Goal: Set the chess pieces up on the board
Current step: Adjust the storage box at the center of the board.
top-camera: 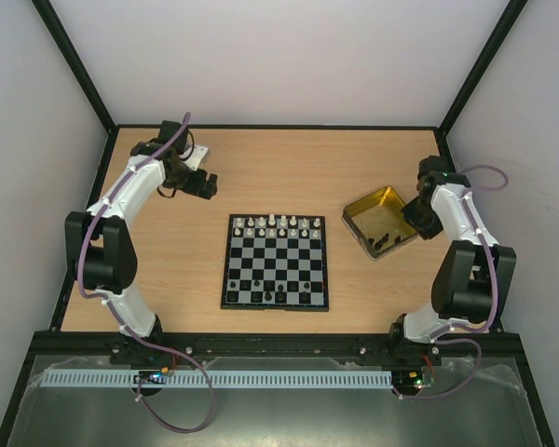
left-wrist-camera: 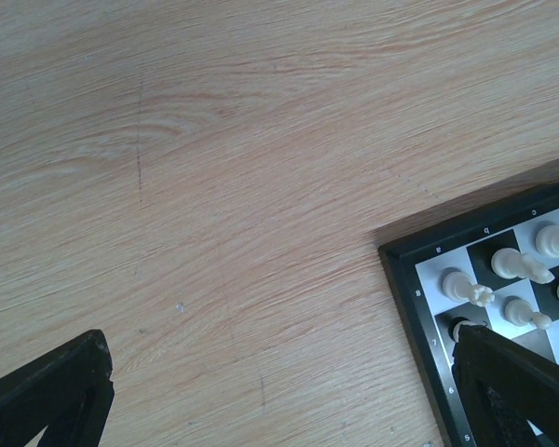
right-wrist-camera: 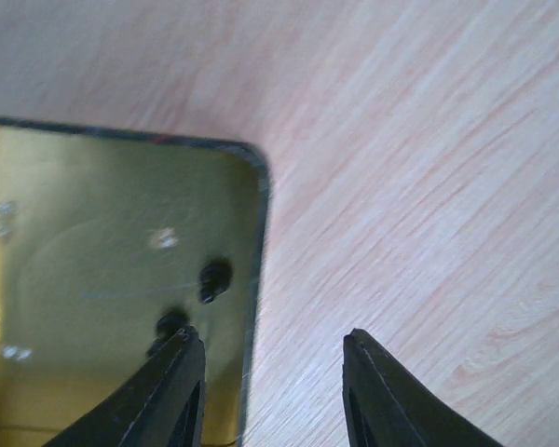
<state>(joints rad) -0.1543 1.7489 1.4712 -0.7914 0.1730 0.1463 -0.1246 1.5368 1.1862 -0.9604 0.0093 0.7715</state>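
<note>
The board lies mid-table. White chess pieces fill its far rows, and a few black pieces stand on its near row. My left gripper hovers far left of the board, open and empty. Its wrist view shows the gripper over bare wood, the board's corner and white pieces at right. My right gripper is open and empty at the gold tray's right edge. In its wrist view the gripper straddles the tray rim, with two black pieces beside the left finger.
The shiny gold tray sits right of the board and holds several black pieces. White walls with black frame posts enclose the wooden table on three sides. The arm bases stand along the near edge.
</note>
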